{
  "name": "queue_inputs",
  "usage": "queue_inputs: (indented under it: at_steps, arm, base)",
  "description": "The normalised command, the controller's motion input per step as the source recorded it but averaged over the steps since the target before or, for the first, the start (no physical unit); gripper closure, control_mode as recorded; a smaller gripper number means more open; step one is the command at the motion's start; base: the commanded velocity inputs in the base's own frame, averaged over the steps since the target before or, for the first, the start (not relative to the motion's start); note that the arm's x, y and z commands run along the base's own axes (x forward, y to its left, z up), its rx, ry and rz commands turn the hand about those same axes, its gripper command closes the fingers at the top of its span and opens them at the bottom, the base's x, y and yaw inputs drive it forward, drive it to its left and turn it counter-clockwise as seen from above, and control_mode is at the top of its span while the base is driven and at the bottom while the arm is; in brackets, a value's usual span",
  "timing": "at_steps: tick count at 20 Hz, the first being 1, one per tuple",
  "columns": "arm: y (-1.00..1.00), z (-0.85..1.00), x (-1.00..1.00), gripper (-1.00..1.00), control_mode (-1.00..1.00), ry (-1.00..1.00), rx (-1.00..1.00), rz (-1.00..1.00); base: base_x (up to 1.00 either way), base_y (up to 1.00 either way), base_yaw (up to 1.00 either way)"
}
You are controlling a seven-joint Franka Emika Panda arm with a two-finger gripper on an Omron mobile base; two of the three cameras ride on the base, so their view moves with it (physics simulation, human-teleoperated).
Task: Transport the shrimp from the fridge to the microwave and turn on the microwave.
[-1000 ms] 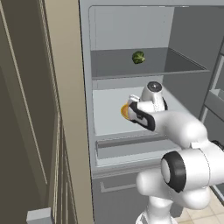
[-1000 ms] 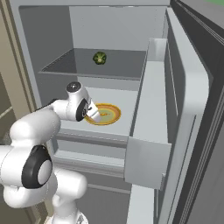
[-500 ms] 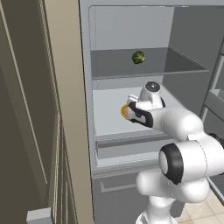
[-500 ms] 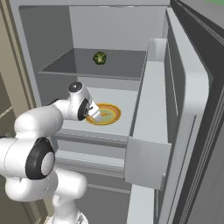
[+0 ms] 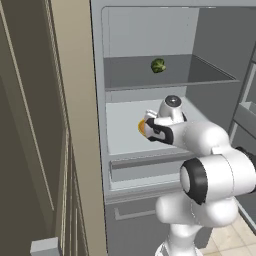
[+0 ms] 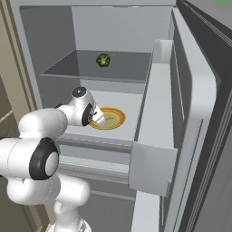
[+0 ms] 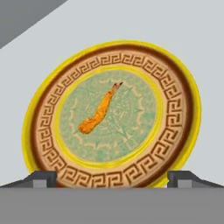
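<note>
The gripper (image 7: 112, 177) hung wide open at the rim of the plate (image 7: 183, 94), on whose centre, inside the fridge (image 6: 158, 99), lay the shrimp (image 7: 99, 111).

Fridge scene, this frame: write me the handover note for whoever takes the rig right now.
Gripper: open, empty, at the rim of the plate on the fridge's lower shelf.
Shrimp: lying in the middle of the plate, not yet touched.
Broccoli: on the upper shelf, not part of the job.
Done: fridge door open, arm reached in.
Left: grasp the plate with the shrimp, carry it to the microwave, switch it on.
</note>
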Motion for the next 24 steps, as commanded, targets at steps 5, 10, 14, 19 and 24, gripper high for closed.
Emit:
queue_inputs:
  at_steps: [5, 10, 14, 19, 24]
  arm:
    - [0.0, -0.1, 0.15, -1.0, -1.0, 0.0, 0.0, 0.0]
    - [0.0, -0.07, 0.17, -1.0, -1.0, 0.0, 0.0, 0.0]
    - [0.0, -0.03, 0.14, -1.0, -1.0, 0.0, 0.0, 0.0]
    - [0.0, -0.03, 0.16, -1.0, -1.0, 0.0, 0.0, 0.0]
    - [0.0, -0.07, 0.18, -1.0, -1.0, 0.0, 0.0, 0.0]
  base:
    - [0.0, 0.0, 0.0]
    - [0.0, 0.0, 0.0]
    - [0.0, 0.0, 0.0]
    - [0.0, 0.0, 0.0]
    - [0.0, 0.0, 0.0]
